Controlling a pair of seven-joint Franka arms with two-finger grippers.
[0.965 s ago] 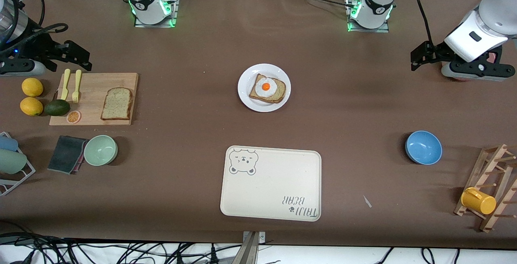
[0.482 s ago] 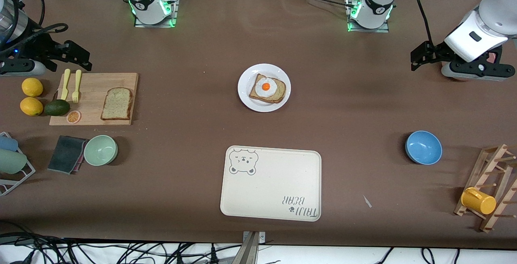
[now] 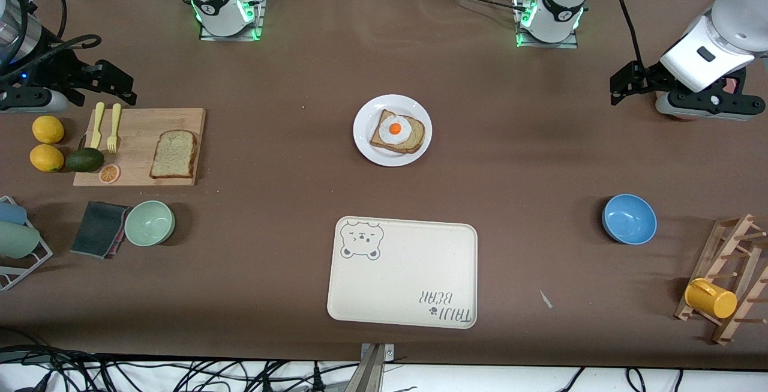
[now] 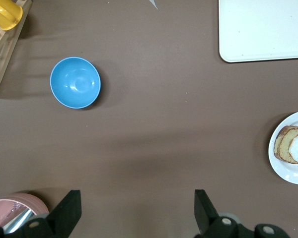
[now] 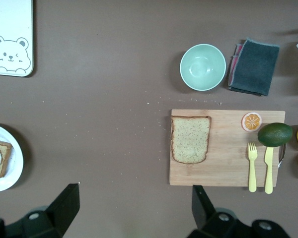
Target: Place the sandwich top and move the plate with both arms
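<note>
The sandwich top (image 3: 174, 153) lies flat on the wooden cutting board (image 3: 139, 146) at the right arm's end of the table, its rounded end pointing toward the robots' bases, long axis running base-to-camera. Nothing on it, nothing touching it. Sharing the board: a yellow fork and knife (image 3: 105, 126) and an orange slice (image 3: 110, 173), with an avocado (image 3: 84, 159) at the board's edge.

Out in the middle of the table sits the plate (image 3: 362, 141), carrying the egg-topped slice (image 3: 398, 131), with the bear-print tray (image 3: 402, 271) nearer the camera.

The right gripper (image 5: 131, 208) hangs high over the table's right-arm end, jaws spread wide and empty. In its wrist view the sandwich top (image 5: 190, 139) sits just ahead of the jaws and off toward one finger, so this arm is clearly the nearer; it looks to need a short shift and a descent.

The left gripper (image 4: 136, 210) waits over the other end, jaws released too, well apart from the plate (image 4: 283, 168), with a blue bowl (image 4: 75, 82) ahead of it.
</note>
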